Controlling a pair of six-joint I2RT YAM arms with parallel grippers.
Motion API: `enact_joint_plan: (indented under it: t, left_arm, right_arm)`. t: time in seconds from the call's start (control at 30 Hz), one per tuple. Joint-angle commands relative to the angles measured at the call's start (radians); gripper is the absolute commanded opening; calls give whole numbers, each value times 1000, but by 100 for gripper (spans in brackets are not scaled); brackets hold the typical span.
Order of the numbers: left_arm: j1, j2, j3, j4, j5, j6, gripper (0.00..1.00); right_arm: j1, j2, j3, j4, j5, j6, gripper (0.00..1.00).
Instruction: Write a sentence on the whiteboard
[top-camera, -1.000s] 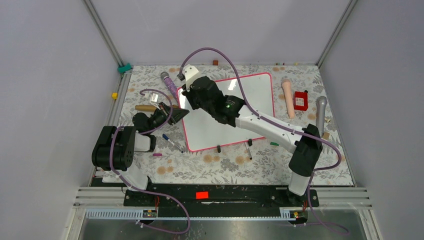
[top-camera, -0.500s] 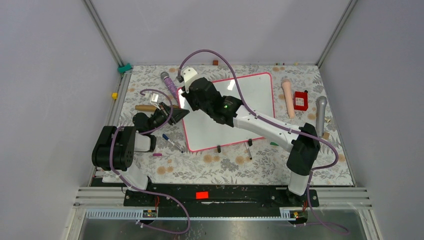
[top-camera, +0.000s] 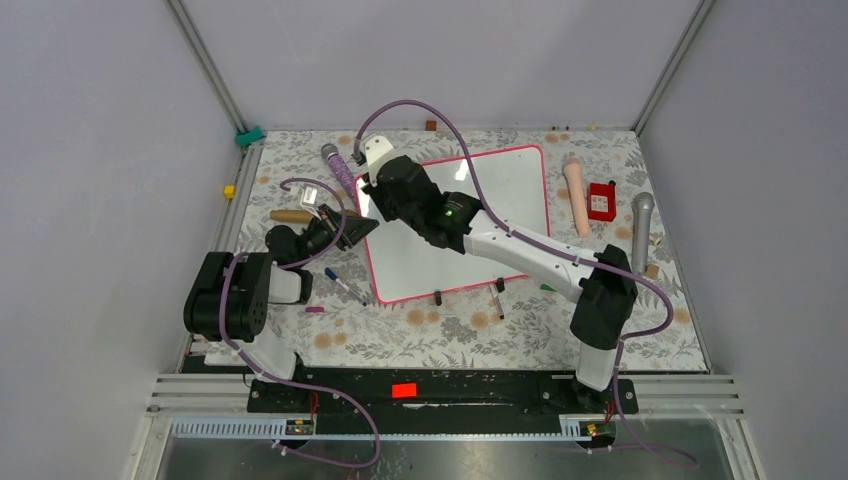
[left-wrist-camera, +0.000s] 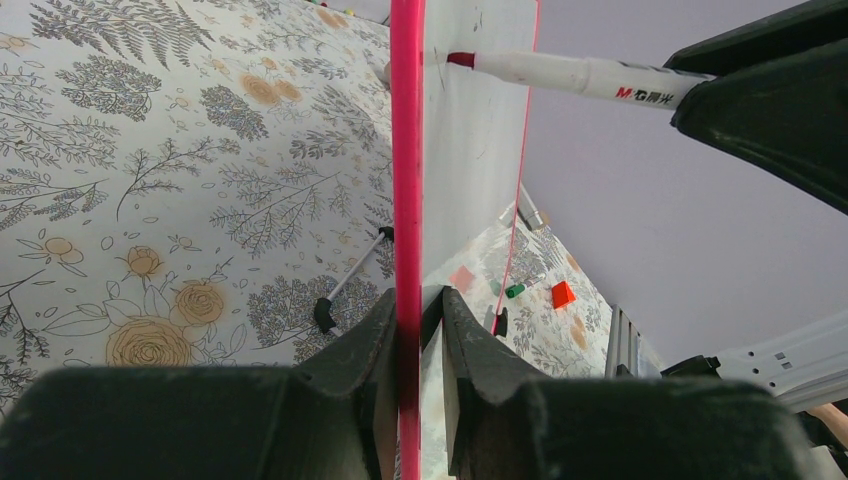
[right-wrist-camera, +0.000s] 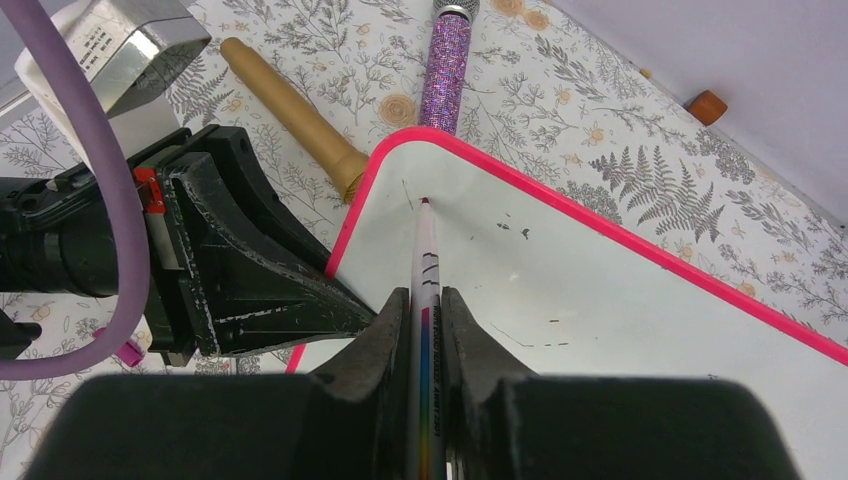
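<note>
The whiteboard (top-camera: 500, 200), glossy white with a pink frame, is held raised above the floral table. My left gripper (left-wrist-camera: 418, 305) is shut on its left frame edge (left-wrist-camera: 407, 150), one finger on each side. My right gripper (right-wrist-camera: 425, 300) is shut on a white marker (right-wrist-camera: 424, 250) with a rainbow stripe. The marker's red tip (left-wrist-camera: 460, 59) touches the board near its far left corner, close to my left gripper (top-camera: 355, 228). The sentence is not in view; only a short thin stroke (right-wrist-camera: 407, 193) and a few faint specks show on the board (right-wrist-camera: 600, 300).
A purple glitter microphone (top-camera: 340, 170) and a tan handle (top-camera: 292, 215) lie left of the board. A blue marker (top-camera: 345, 286) and black-tipped parts of the board's stand lie by its near edge. To the right are a peach cylinder (top-camera: 575, 195), a red box (top-camera: 601, 201) and a grey microphone (top-camera: 641, 225).
My right arm has shifted a little to the left, but the marker has hardly moved. The left arm has not moved.
</note>
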Motion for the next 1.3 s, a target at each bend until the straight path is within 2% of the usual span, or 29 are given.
enact_joint_plan:
  t: [0.0,0.87,1.27]
  left_arm:
    - [-20,-4,1,45,17,72,0]
    - [-20,-9,-1,46,17,72,0]
    - [-20,-5,2,46,18,72,0]
  right_arm:
    - [8,10,39,12,34,-16,0]
    - [7,-82,-123,-7,17,35,0]
    - [6,-25,-29,-27,88,-13,0]
